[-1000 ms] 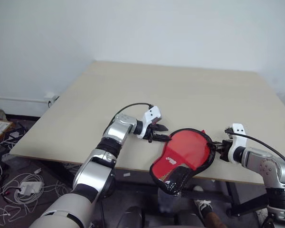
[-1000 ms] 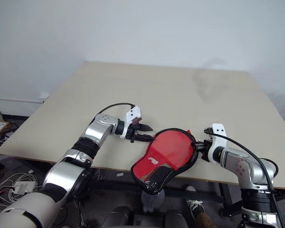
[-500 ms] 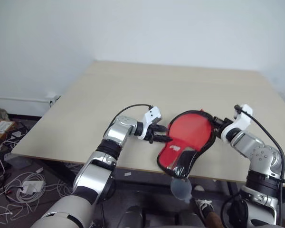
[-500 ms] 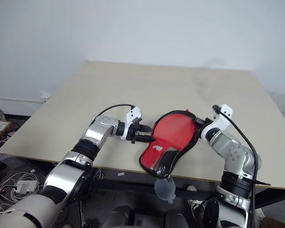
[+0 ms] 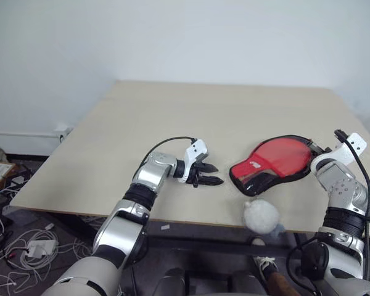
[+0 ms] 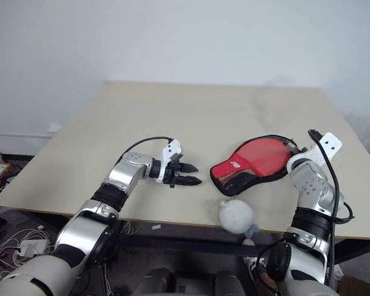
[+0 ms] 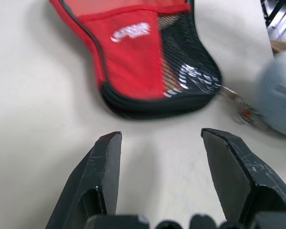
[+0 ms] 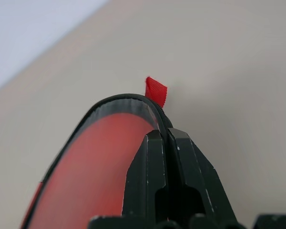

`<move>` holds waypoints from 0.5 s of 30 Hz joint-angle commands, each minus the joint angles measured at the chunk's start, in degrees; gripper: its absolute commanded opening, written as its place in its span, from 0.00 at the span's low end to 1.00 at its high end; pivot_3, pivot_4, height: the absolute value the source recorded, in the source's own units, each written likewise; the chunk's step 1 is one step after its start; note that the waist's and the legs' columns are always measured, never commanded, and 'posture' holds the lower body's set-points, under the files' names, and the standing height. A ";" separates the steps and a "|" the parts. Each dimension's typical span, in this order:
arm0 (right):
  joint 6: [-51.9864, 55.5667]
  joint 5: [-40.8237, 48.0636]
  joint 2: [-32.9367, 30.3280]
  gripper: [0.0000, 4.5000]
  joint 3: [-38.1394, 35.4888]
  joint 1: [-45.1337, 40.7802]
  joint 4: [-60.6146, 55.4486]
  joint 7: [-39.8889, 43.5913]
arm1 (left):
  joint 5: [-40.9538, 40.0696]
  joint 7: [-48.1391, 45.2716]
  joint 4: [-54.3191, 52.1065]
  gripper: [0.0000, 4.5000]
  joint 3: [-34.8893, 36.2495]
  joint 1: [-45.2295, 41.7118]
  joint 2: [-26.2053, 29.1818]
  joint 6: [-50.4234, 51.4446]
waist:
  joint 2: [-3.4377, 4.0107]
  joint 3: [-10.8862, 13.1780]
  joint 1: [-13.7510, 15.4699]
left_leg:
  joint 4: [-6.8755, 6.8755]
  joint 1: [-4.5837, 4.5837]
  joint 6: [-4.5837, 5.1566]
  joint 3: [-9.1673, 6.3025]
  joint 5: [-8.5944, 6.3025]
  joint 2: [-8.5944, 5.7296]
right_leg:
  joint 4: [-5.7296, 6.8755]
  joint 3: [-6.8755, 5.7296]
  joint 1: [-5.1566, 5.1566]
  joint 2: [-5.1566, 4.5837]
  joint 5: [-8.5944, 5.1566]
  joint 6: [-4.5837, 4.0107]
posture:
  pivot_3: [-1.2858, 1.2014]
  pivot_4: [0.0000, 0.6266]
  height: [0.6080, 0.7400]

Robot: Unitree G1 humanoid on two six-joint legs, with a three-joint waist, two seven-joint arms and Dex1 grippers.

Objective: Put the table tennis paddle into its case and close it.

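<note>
Left gripper released, jaws spread, hovering near front edge of beige tabletop. Red paddle-shaped fabric case with black zipper edging held up by its round end toward front right. Right gripper clenched on case rim.

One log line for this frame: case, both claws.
case: round end held above table, right side | right claw: shut on case rim | left claw: open, empty, apart from case | grey ball: at table's front edge
</note>
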 commanded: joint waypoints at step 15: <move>-4.23 -5.51 -2.22 0.24 3.11 1.43 9.99 -1.25 | -1.45 1.77 -1.97 0.62 1.40 -1.08 0.88 -0.08 | 0.12 0.01 -0.05 | -0.01 0.06 0.01 -0.02 0.01 -0.01 | -0.01 0.01 0.06 0.02 0.00 0.00 | 0.52 0.00 1.00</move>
